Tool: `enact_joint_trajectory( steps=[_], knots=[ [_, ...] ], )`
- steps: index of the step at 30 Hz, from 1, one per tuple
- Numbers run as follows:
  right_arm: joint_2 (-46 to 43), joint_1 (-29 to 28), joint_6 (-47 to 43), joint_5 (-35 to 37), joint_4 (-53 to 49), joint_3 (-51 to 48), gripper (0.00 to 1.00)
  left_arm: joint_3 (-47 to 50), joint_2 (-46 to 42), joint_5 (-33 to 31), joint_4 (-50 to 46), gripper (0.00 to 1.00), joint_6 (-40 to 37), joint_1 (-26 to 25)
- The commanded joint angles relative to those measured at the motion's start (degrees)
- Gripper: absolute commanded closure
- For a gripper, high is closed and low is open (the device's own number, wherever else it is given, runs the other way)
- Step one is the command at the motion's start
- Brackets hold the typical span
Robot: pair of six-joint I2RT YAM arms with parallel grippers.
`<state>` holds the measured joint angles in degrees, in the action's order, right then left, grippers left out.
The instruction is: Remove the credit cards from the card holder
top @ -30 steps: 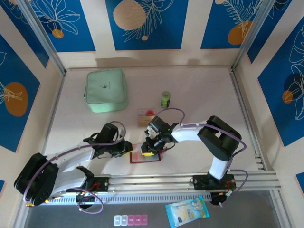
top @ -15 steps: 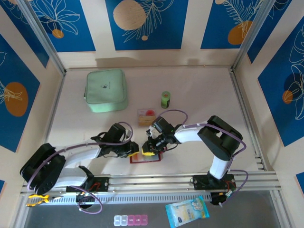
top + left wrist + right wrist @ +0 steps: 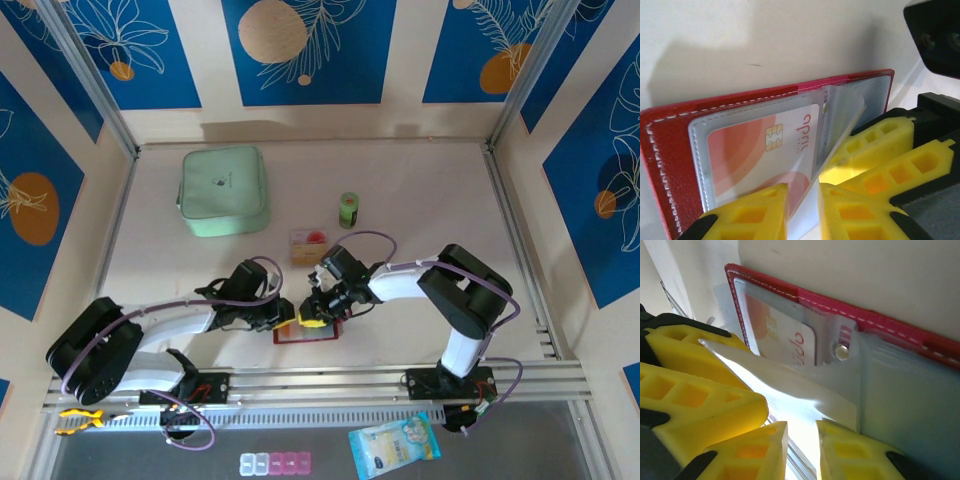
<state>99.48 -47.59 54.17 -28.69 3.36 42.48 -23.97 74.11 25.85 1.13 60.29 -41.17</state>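
In the last second my left arm has slid in from 9 o'clock. The left claw now sits against the card holder, nose to nose with the right claw, which has barely shifted. The holder lies open on the tabletop near its 6 o'clock edge, just ahead of the arm bases.

My left wrist camera shows a clear sleeve leaf lifted and running down between the left jaws. The right wrist camera shows a clear leaf dropping between the right jaws too. Both claws are nearly closed with a slit left, and I cannot tell whether either truly pinches the plastic.

A whitish card with red patches sits fully inside the sleeve beneath. A small box with something red in it stands at 12 o'clock from the holder. I judge the leaf is being peeled aside to reach that card, so at least one extraction remains.
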Motion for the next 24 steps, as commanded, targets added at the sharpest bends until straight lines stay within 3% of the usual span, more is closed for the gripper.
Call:
enact_joint_trajectory(
  steps=[1, 14, 24],
  knots=[
    [-4.3, 0.0, 0.0, 1.9, -3.8, -0.4, 0.75, -1.7, -0.9, -0.2, 0.0, 0.78, 0.8, -0.7],
    [-17.9, 3.7, -2.9, 10.0, -17.1, 0.2, 0.73, -7.3, 1.4, 0.7, -1.4, 0.66, 0.4, -3.0],
    [-23.9, 6.8, -3.5, 11.7, -21.1, -1.7, 0.7, -12.8, 10.5, 1.3, 3.1, 0.48, 1.0, -7.0]
  ],
)
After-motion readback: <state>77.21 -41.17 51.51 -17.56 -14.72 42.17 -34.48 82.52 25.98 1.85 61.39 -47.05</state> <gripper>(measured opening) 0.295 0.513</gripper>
